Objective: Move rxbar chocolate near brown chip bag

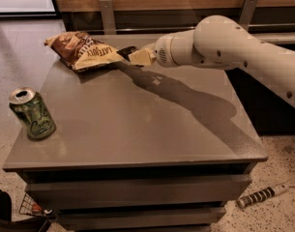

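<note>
The brown chip bag [81, 51] lies on the far left part of the grey table [137, 115]. My gripper [135, 56] reaches in from the right on a white arm and hangs just above the table right beside the bag's right edge. It is opening around the rxbar chocolate [127, 51], a slim black bar whose end sticks out from the fingers toward the bag. Most of the bar is hidden by the fingers.
A green can [33, 114] stands upright near the table's front left corner. A striped black-and-white stick [261, 195] lies on the floor at the lower right. A wall with metal brackets runs behind the table.
</note>
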{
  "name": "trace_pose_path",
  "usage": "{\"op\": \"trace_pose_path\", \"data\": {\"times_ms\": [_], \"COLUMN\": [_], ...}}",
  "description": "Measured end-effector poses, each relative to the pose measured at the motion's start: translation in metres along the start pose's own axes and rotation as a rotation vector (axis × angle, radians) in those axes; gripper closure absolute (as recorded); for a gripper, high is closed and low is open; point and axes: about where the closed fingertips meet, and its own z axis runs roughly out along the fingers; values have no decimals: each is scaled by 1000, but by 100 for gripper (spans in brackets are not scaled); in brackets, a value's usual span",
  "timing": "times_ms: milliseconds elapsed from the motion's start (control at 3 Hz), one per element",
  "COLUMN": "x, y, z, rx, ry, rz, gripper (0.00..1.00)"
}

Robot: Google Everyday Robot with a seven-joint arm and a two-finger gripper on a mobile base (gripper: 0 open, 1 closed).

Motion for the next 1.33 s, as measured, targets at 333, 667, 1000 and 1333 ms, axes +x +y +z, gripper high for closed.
{"op": "trace_pose_path", "data": {"times_ms": [333,667,1000,1333], "x": [-1,-1,-1,-2], "y": [2,4,5,7], "z": [1,2,3,5], "rx": [-3,-6,-9,-12], "ry": [0,0,1,1], "rz": [-1,-3,-4,-5], "gripper": [61,37,13,0]}}
